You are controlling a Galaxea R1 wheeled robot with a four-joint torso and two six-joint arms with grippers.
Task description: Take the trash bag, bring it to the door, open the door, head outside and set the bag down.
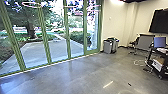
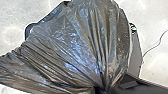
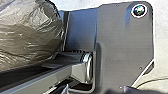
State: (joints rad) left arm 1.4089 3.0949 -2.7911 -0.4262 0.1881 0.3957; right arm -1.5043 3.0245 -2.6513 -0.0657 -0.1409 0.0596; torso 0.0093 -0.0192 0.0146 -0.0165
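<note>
Your left end effector (image 2: 101, 89) grips the gathered neck of the trash bag (image 2: 82, 45), on the indoor side of the green-framed glass wall (image 1: 45, 32); whether your right one is open or closed, you cannot tell. Beyond that wall lies paving (image 1: 35, 53). Well to the wall's right stands a black cart (image 1: 162, 57), and just beside its right end, a grey bin (image 1: 107, 47).

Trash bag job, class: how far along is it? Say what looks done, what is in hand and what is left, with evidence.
Pickup looks done: the trash bag bunches together at the left gripper. Carrying seems in hand, on the indoor floor. Getting through a door, going outside and setting down remain: the paving lies beyond the glass wall.
</note>
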